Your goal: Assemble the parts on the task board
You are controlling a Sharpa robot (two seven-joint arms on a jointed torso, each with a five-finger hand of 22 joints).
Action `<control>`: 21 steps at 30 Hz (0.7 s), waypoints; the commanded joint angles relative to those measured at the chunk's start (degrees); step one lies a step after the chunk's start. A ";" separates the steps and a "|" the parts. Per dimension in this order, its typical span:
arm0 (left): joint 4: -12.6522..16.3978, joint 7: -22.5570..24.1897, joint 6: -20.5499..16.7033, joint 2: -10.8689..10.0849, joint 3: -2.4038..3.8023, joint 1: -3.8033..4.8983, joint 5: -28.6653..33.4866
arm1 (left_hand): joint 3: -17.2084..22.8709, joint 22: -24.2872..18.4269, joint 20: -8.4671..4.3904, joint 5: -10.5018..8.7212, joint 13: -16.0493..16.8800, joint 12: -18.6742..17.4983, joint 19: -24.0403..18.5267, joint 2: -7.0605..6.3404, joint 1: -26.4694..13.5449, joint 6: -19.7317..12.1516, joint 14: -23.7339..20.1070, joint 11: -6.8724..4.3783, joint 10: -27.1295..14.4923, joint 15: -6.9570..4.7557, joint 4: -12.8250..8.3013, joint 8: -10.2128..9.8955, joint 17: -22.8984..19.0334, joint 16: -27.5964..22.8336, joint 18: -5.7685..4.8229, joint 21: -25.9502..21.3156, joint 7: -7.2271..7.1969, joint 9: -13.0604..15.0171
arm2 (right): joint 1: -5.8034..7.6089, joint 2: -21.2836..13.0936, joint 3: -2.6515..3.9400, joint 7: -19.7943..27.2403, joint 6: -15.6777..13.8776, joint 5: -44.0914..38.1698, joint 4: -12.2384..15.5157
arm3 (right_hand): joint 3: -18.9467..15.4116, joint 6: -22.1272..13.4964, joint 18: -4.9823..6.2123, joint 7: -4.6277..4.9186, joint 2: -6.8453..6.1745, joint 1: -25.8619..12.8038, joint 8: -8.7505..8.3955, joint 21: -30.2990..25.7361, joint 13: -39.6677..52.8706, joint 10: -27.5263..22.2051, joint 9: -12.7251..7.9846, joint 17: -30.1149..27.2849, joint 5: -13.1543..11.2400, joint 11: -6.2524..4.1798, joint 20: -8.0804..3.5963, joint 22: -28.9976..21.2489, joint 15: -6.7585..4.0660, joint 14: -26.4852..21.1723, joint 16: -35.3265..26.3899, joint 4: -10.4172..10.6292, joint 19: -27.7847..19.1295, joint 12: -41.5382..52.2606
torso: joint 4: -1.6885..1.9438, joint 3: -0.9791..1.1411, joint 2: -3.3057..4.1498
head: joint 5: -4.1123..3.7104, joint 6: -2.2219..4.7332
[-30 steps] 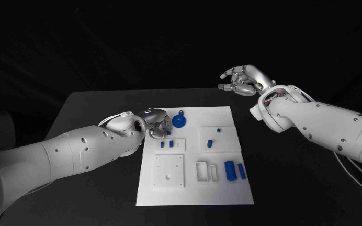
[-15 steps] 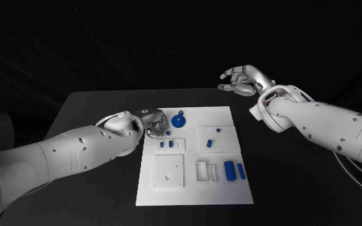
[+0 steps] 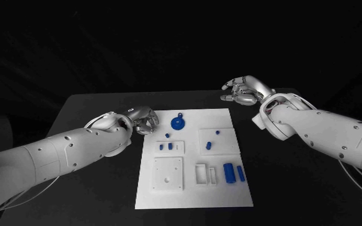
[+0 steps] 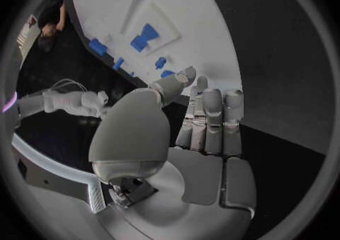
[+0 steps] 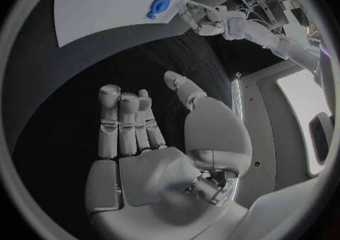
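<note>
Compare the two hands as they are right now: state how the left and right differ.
Place: the left hand sits at the task board's left edge near the round blue part; the right hand hangs beyond the board's far right corner, over the black table.
Closeness to parts: the left hand is right beside small blue pieces, the right hand is well away from any.
Shared: both are silver, hold nothing, and have their fingers apart.
</note>
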 commanded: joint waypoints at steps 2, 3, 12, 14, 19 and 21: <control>0.62 9.28 -3.23 -0.93 0.29 1.02 32.37 | -0.01 -1.14 0.36 0.13 0.32 -0.07 -2.48 0.55 -1.32 0.42 -2.11 0.07 0.54 0.05 0.74 0.87 -1.69 -3.39 4.77 -2.53 0.09 0.24 | -0.51 -0.55 -0.27 -2.14 7.37 -4.37 0.96 | 1.60 0.93 4.42 0.28 0.21 1.03 0.60 -3.53 -6.74 -1.74 0.33 -2.58 -1.35 0.19 1.62 -1.71 0.09 -1.79 -3.72 -1.51 -1.97 -9.09 | 0.09 0.10 -0.07 | -1.51 0.38; 0.98 11.61 -3.60 -1.23 0.29 1.03 34.73 | -0.25 -1.68 0.55 0.12 0.48 0.02 -3.46 0.76 -1.90 0.45 -2.73 0.07 0.74 0.05 0.86 1.09 -2.42 -4.90 4.31 -3.71 0.00 0.32 | -0.54 -0.71 -0.41 -2.32 8.23 -5.70 1.14 | 2.00 1.02 4.58 0.34 0.38 1.32 0.72 -4.03 -9.31 -1.95 0.41 -3.00 -1.72 0.31 1.89 -2.05 0.17 -1.42 -4.12 -1.99 -1.74 -12.52 | 0.09 0.10 -0.07 | -1.53 0.39; 5.45 19.80 -0.49 -4.41 0.85 1.42 46.83 | -0.67 -4.45 1.87 0.24 1.30 0.45 -10.44 2.08 -4.35 0.60 -9.52 0.51 1.81 1.59 0.73 2.13 -6.66 -14.84 1.22 -10.84 -0.34 0.79 | -0.83 -2.35 -3.06 -4.01 11.46 -21.28 3.52 | 3.94 2.54 4.62 0.77 -0.18 5.78 2.36 -3.70 -29.67 2.54 1.38 -3.80 -4.87 1.49 0.17 -2.08 1.14 4.19 -2.99 -2.93 4.00 -38.07 | 0.07 0.01 -0.14 | -2.74 1.20; 6.27 20.20 0.31 -4.90 0.85 1.48 47.25 | -0.19 -5.50 2.63 0.32 1.10 -0.18 -12.18 2.49 -4.28 0.22 -11.04 1.00 0.95 3.03 0.34 2.17 -8.26 -18.72 0.39 -13.14 -0.22 0.86 | -1.11 -2.35 -3.35 -4.81 11.50 -24.86 3.92 | 4.03 2.97 4.62 0.50 -0.47 6.33 2.68 -2.90 -32.14 3.97 1.54 -3.70 -5.50 1.62 -0.26 -1.80 1.32 6.11 -2.17 -2.84 5.99 -41.44 | 0.08 0.06 -0.24 | -2.89 1.24; 8.41 20.79 0.78 -5.75 0.84 1.47 49.83 | -0.07 -7.13 4.82 0.38 0.57 -1.51 -14.10 2.70 -4.41 -0.53 -11.61 1.73 -0.15 5.34 -0.20 2.41 -10.84 -26.44 0.24 -16.81 0.14 1.06 | -2.28 -1.79 -4.01 -8.00 10.99 -32.87 4.66 | 6.55 3.99 4.62 0.09 -1.81 7.00 3.11 -2.61 -36.12 7.81 1.64 -3.93 -9.57 1.60 -0.82 -1.82 1.18 8.55 -1.72 -1.65 8.84 -47.11 | 0.16 -0.02 -0.19 | -3.14 1.55; 8.83 21.37 1.05 -5.86 0.84 1.47 51.12 | -0.19 -7.43 5.18 0.36 0.50 -1.68 -14.02 2.77 -4.54 -0.60 -11.31 1.74 -0.05 5.68 -0.23 2.55 -11.25 -28.28 0.44 -17.45 0.14 1.14 | -2.71 -1.51 -4.05 -8.89 10.51 -34.83 4.79 | 7.35 4.19 4.62 0.01 -2.28 7.06 3.16 -2.60 -36.74 8.49 1.63 -3.99 -10.31 1.61 -0.96 -1.83 1.19 8.83 -1.69 -1.16 9.32 -48.02 | 0.18 -0.05 -0.13 | -3.17 1.62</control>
